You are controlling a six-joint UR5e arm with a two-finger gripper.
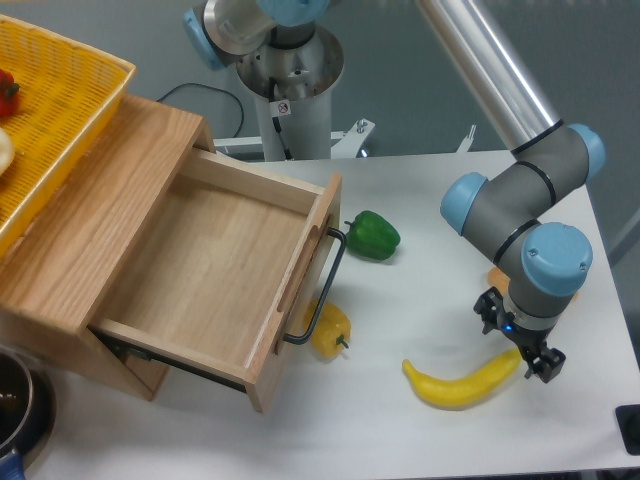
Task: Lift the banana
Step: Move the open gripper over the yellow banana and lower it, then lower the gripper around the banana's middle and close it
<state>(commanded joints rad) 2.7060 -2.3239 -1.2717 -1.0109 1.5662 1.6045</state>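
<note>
My claw (518,337) hangs over the right-hand tip of the banana (461,380), its two dark fingers spread apart with one on each side of that tip and nothing held between them. The banana lies flat on the white bench (420,430) near the front edge, curving upward at both ends, with the small yellow bell pepper (331,330) to its left beside the handle of the open wooden drawer (215,275). A green pepper (373,235) sits farther back, and a yellow basket (55,110) rests on top of the drawer cabinet.
</note>
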